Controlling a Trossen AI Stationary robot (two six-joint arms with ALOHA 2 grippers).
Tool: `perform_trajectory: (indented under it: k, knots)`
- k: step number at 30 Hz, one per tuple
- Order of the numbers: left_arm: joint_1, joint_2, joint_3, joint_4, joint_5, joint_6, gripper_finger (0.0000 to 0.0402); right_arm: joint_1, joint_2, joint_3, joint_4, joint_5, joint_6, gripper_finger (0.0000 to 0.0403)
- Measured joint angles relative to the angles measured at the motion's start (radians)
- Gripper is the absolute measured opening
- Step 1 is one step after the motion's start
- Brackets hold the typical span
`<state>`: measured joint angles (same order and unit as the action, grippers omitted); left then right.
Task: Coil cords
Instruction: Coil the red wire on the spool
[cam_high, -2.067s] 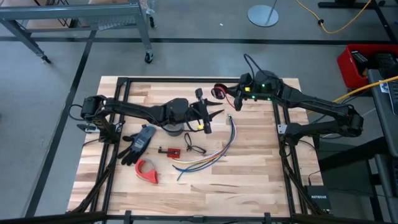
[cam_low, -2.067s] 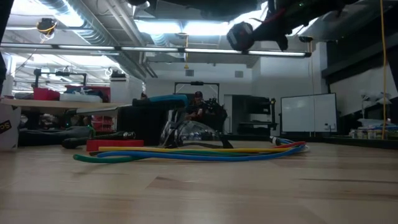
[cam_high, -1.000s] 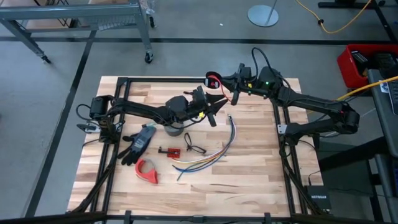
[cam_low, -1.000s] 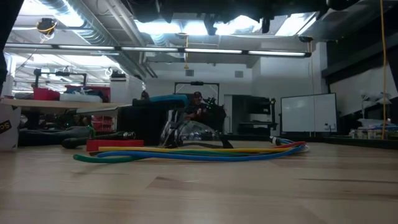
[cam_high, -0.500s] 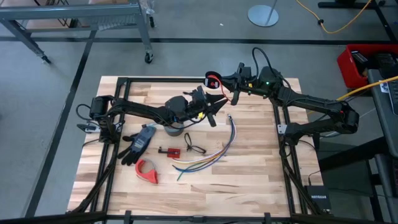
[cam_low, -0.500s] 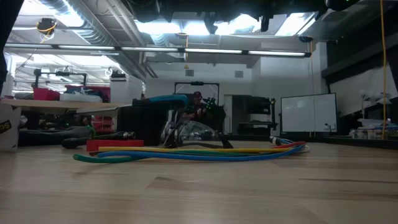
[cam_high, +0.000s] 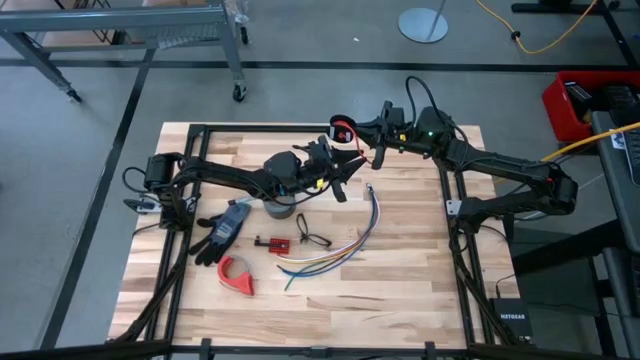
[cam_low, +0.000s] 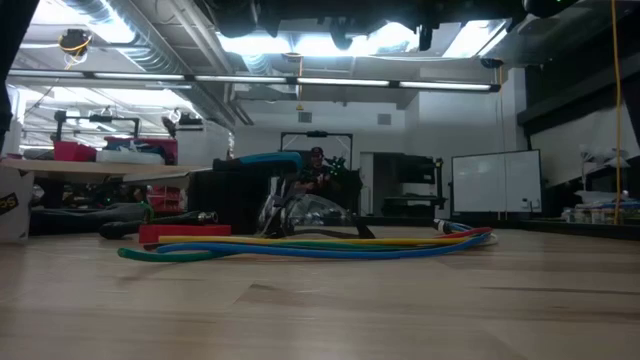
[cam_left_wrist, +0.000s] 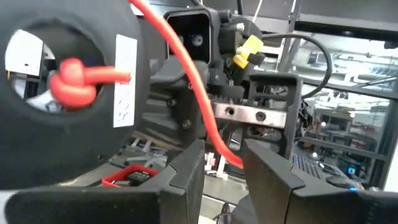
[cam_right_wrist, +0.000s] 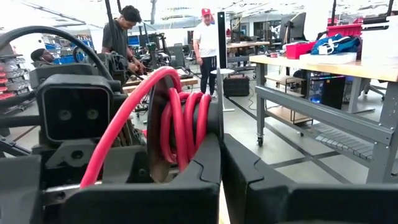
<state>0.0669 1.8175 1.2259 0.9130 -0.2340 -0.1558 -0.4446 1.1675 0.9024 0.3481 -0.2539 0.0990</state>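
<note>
Our right hand (cam_high: 352, 135) was clenched on a dark spool (cam_right_wrist: 155, 134) wound with the red cord (cam_right_wrist: 183, 127), holding it up above the far part of the tabletop (cam_high: 420, 290). In the right wrist view the red turns sat packed side by side just left of where the two dark fingers (cam_right_wrist: 205, 165) met, and one strand arched off the spool toward our other arm.

Our left hand (cam_high: 340, 172) hovered just beside it with its fingers parted and gripping nothing that we could make out. That same red strand ran down through the gap between the left fingers (cam_left_wrist: 186, 180), and its knotted end poked out through the spool's flat black face (cam_left_wrist: 68, 87). A white label (cam_left_wrist: 125, 81) was stuck on that face, but we could not read its writing.
</note>
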Motion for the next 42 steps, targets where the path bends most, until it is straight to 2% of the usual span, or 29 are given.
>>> perform_trajectory:
  k: [9, 12, 16, 18, 25, 42]
  knots:
    - [0.006, 0.0, 0.0, -0.005, 0.0, 0.03, 0.0094, 0.0, 0.0, 0.0, 0.001, -0.001, 0.0, 0.0001]
    - [0.012, 0.0, 0.0, -0.004, 0.0, 0.058, 0.007, 0.0, 0.0, 0.0, 0.001, -0.001, 0.001, 0.0001]
    - [0.023, 0.0, 0.0, -0.013, 0.0, 0.058, 0.0017, 0.0, 0.0, 0.0, 0.002, -0.002, 0.008, 0.0001]
    - [0.031, 0.0, 0.0, -0.015, -0.001, 0.049, 0.0007, 0.0, 0.0, 0.0, 0.002, -0.002, 0.01, 0.0001]
    - [0.04, 0.0, 0.0, -0.039, -0.001, 0.025, 0.0004, 0.0, 0.0, 0.0, 0.002, -0.002, 0.012, 0.0001]
    - [0.04, 0.0, 0.0, -0.064, 0.0, -0.001, 0.007, 0.0, 0.0, 0.0, 0.002, -0.002, 0.011, 0.0001]
